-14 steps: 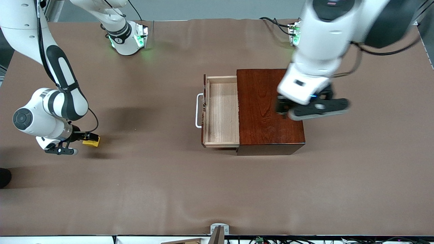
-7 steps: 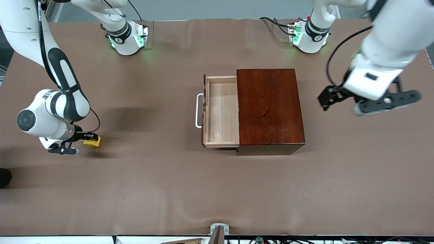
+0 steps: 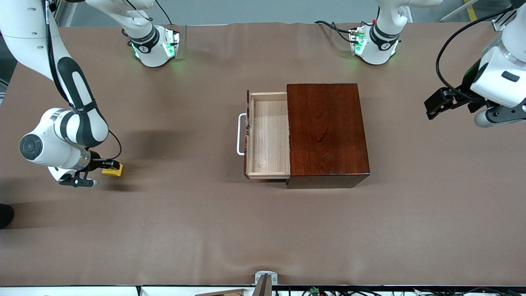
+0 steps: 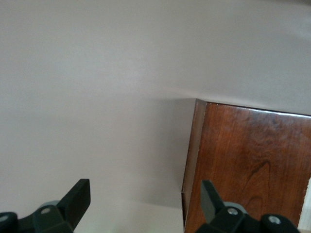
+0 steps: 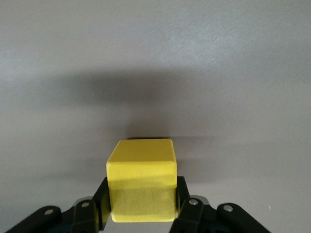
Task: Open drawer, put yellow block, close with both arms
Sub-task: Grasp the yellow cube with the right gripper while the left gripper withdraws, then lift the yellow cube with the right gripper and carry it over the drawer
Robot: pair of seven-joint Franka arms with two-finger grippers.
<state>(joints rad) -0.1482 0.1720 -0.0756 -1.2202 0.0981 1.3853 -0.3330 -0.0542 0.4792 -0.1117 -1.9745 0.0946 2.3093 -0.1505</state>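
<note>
Black fingers [image 5: 99,204] of right gripper [image 5: 141,206] clamped on matte yellow block [image 5: 142,187]; left gripper [image 4: 146,204] spread wide over table [image 3: 205,226], glossy mahogany box [image 3: 326,131] beside fingertips, pale-wood drawer [image 3: 269,135] pulled out.

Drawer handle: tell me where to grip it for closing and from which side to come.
Grip the white handle at the middle of its bar, coming from the right arm's end of the table. It stands off the drawer front, leaving a gap for fingers.
</note>
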